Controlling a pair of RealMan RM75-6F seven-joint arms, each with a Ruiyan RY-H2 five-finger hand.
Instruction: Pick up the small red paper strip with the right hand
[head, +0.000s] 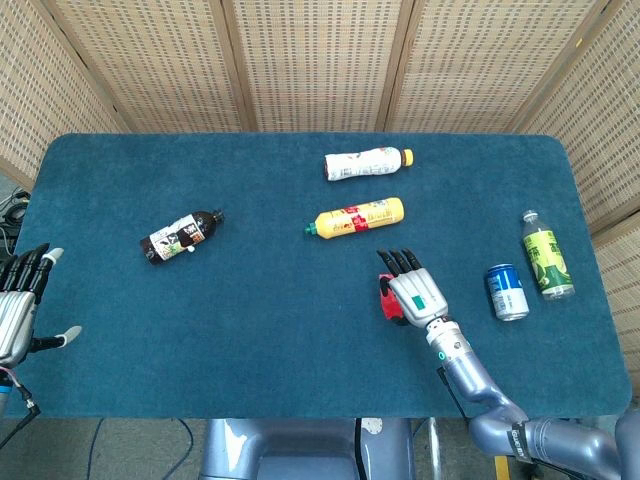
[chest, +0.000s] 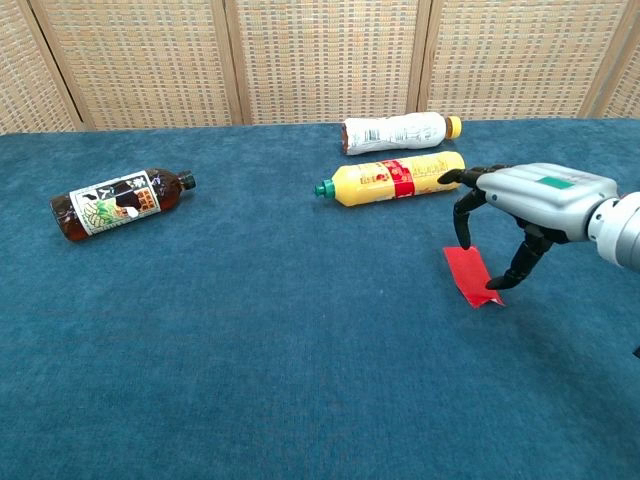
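The small red paper strip (chest: 470, 275) lies flat on the blue table cloth, right of centre; in the head view only its left edge (head: 384, 301) shows beside the hand. My right hand (chest: 535, 200) arches over the strip with its fingers curled down and apart. One fingertip (chest: 462, 240) hovers over the strip's far end and the thumb tip (chest: 497, 282) sits at its near right end. The strip is not lifted. My left hand (head: 20, 300) hangs off the table's left edge, fingers spread, holding nothing.
A yellow bottle (chest: 395, 178) and a white bottle (chest: 398, 132) lie just beyond the strip. A dark tea bottle (chest: 118, 203) lies far left. A blue can (head: 508, 291) and a green-labelled bottle (head: 546, 256) are to the right of my right hand.
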